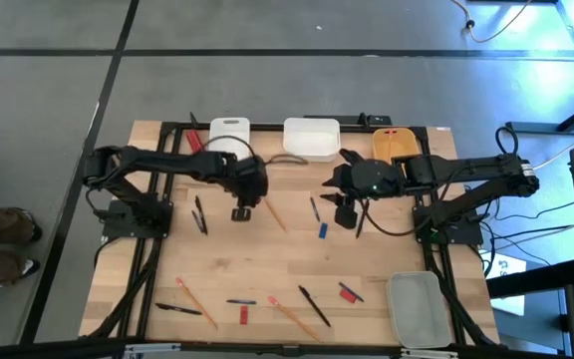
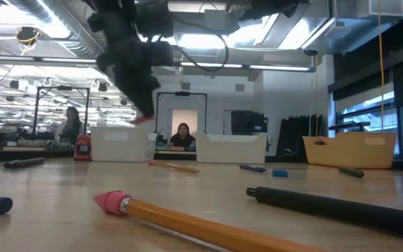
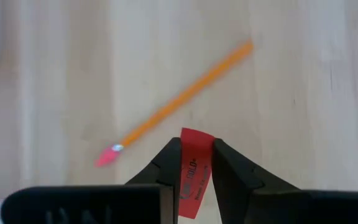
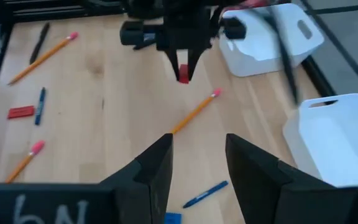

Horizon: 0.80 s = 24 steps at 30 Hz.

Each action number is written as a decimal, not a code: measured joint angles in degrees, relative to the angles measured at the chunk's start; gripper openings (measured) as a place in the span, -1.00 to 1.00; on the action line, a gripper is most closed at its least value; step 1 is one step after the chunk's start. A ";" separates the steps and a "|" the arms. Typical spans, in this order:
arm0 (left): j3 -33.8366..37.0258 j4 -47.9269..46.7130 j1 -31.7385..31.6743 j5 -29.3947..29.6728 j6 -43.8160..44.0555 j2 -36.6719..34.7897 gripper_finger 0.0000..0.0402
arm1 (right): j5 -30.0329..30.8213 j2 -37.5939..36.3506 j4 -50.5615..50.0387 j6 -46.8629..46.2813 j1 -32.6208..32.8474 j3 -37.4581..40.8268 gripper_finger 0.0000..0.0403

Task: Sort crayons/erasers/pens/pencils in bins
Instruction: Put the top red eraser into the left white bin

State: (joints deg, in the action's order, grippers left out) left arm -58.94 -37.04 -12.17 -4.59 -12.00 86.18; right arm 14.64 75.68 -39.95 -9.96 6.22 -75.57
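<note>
My left gripper (image 1: 242, 212) hangs above the table's middle, shut on a small flat red eraser (image 3: 196, 167) that also shows in the right wrist view (image 4: 183, 76). Beneath it an orange pencil (image 3: 179, 102) with a pink end lies flat on the wood. My right gripper (image 4: 197, 155) stands open and holds nothing, raised over the table right of centre (image 1: 345, 214). Along the far edge stand the narrow white bin (image 1: 229, 133), the wider white bin (image 1: 312, 139) and the yellow-orange bin (image 1: 397, 144). The translucent grey bin (image 1: 417, 307) sits at the near right corner. My left gripper pinches the red eraser by its two long narrow edges between its two fingers. One short end sticks out past the fingertips. The fingers come from above, slanting down. The eraser is lifted clear of the table (image 2: 143, 119).
Black pens (image 1: 199, 214) (image 1: 314, 306), pencils (image 1: 195, 302) (image 1: 294, 316), a blue eraser (image 1: 322, 230) and red erasers (image 1: 242, 316) (image 1: 348, 292) lie scattered on the wood. A black frame borders the table. People sit in the room beyond.
</note>
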 joint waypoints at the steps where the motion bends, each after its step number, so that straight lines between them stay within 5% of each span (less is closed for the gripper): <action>1: -0.97 -0.91 -0.58 0.86 1.06 -0.66 -0.71 | 0.79 0.00 -0.01 0.00 0.00 0.00 -0.26; 10: -9.51 -6.24 -8.59 10.11 8.35 -3.88 -0.71 | 5.91 0.00 1.55 1.60 0.00 0.00 -0.26; 24: -11.78 -6.91 -28.66 10.56 14.92 -3.07 -0.72 | 4.37 0.00 6.45 7.63 -0.03 0.02 -0.26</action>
State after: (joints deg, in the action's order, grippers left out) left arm -70.72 -43.95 -40.83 5.97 2.92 83.11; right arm 19.01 75.68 -33.50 -2.32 6.19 -75.55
